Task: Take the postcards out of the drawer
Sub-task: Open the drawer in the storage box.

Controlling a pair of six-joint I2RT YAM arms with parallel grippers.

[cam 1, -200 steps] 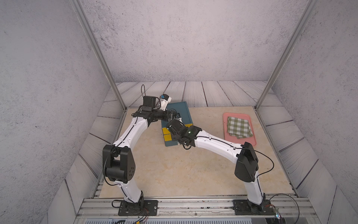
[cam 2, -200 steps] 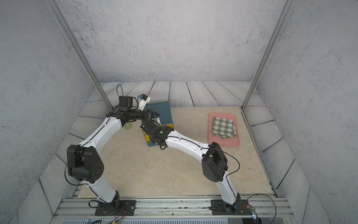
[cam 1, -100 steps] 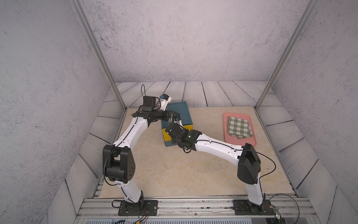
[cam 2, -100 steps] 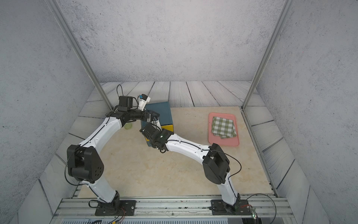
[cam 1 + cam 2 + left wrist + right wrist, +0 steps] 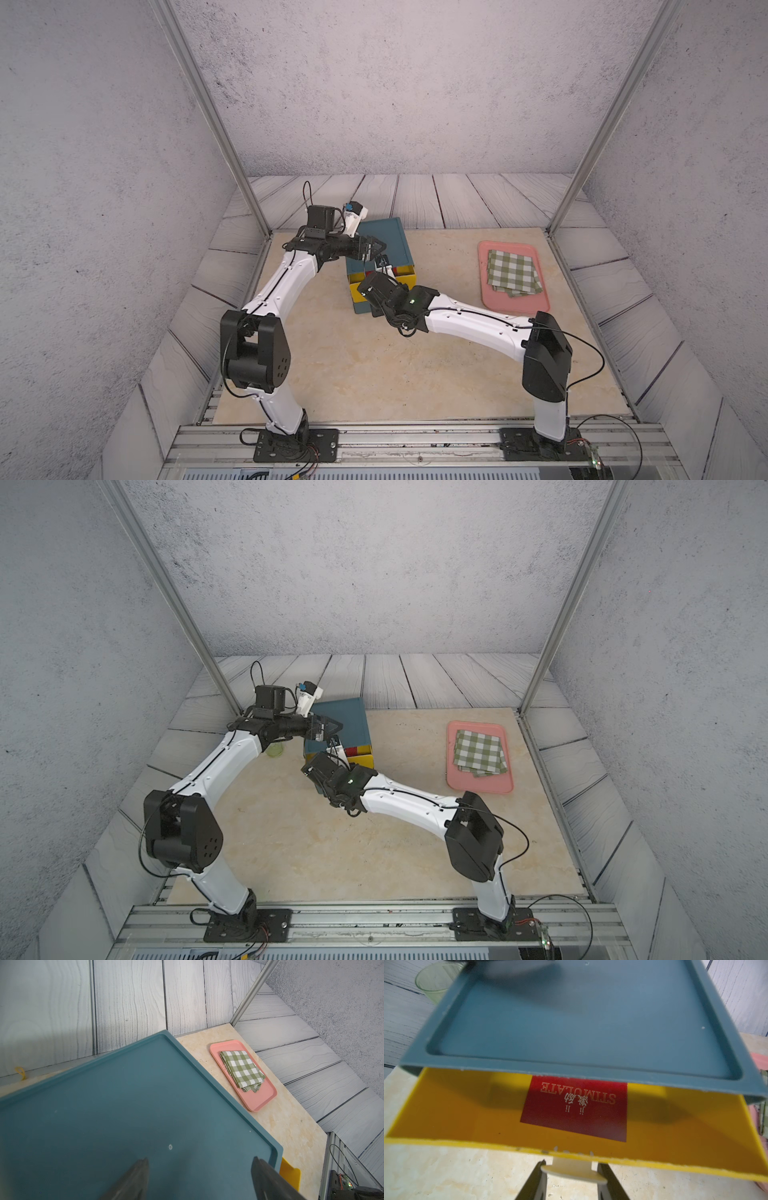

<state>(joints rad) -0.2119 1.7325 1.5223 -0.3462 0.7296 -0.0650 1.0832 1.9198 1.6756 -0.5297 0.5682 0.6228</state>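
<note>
**A:** Drawer status?

**B:** The drawer [image 5: 456,1109] stands part-way out of the teal cabinet [image 5: 571,1022]. The front of its yellow floor is exposed; the rear is hidden under the cabinet top.

**A:** Postcards?

**B:** The postcards [image 5: 575,1109] lie flat on the drawer floor. One red face with white lettering shows, and its far end runs under the cabinet top. I cannot tell how many are stacked. No card is out on the worktop [image 5: 374,374].

**A:** Claws?

**B:** The right claw [image 5: 571,1162] is narrowed on the cream handle [image 5: 572,1174] at the drawer front, one finger on each side. The left claw [image 5: 200,1158] is spread wide over the cabinet top and holds nothing. Whether it presses on the top, I cannot tell.

**A:** Progress?

**B:** My judgement: the opening step is well along, and the gap may already do. Extraction has not begun. What is left is to let go of the handle, reach in and lift the cards out. Flat cards on a smooth floor will likely need an edge pick. The cabinet may slide if it is not steadied.
</note>
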